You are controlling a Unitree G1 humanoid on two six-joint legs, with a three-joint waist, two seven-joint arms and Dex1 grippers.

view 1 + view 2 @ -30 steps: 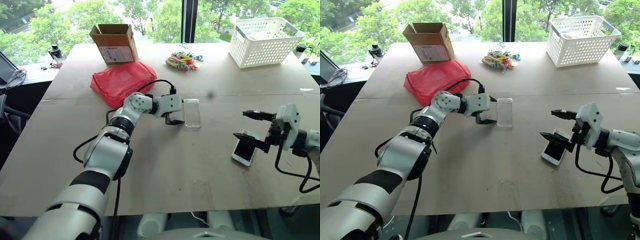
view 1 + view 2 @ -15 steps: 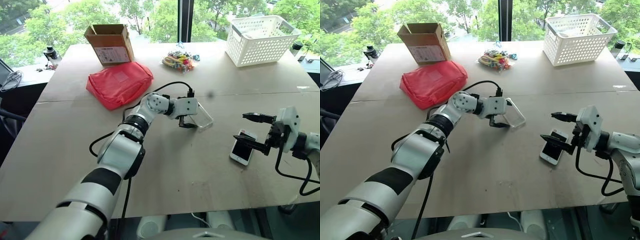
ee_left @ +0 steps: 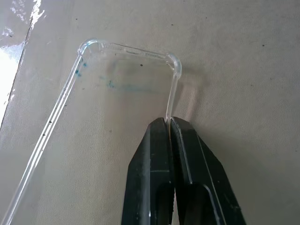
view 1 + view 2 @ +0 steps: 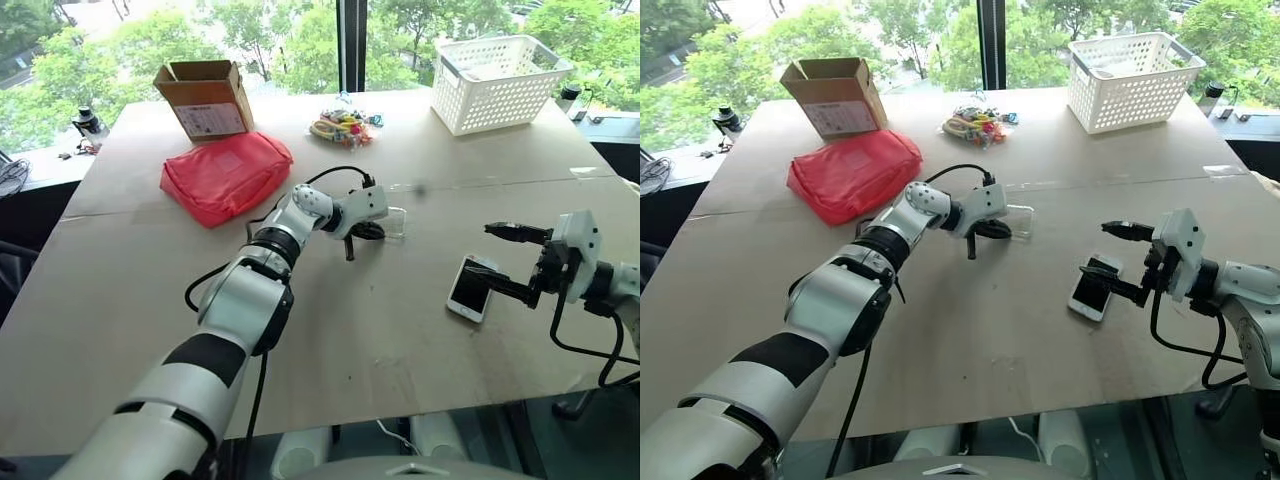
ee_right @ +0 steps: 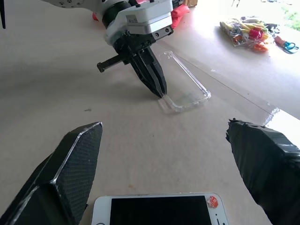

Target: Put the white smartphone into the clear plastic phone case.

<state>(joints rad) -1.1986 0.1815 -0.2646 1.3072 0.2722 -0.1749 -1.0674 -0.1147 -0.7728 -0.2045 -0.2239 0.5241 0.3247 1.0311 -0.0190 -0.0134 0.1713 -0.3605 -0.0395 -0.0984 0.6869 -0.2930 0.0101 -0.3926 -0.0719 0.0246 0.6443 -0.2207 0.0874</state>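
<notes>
I see the left gripper (image 3: 169, 123) with its 2 fingers (image 3: 152, 154) pressed together on the rim of the clear plastic phone case (image 5: 183, 86), pinching the thin side wall near 1 rounded corner. The case lies on the worktop (image 4: 400, 340) near its middle, open side up. I see the right gripper (image 4: 509, 262) with its fingers spread wide, hovering just over the white smartphone (image 4: 470, 288) without touching it. The phone lies flat, screen up, on the right part of the worktop, well apart from the case. Further back I note a red pouch (image 4: 225, 175), a cardboard box (image 4: 203, 98), a cluster of small colourful items (image 4: 340, 126) and a white basket (image 4: 495, 68) at the far right corner.
</notes>
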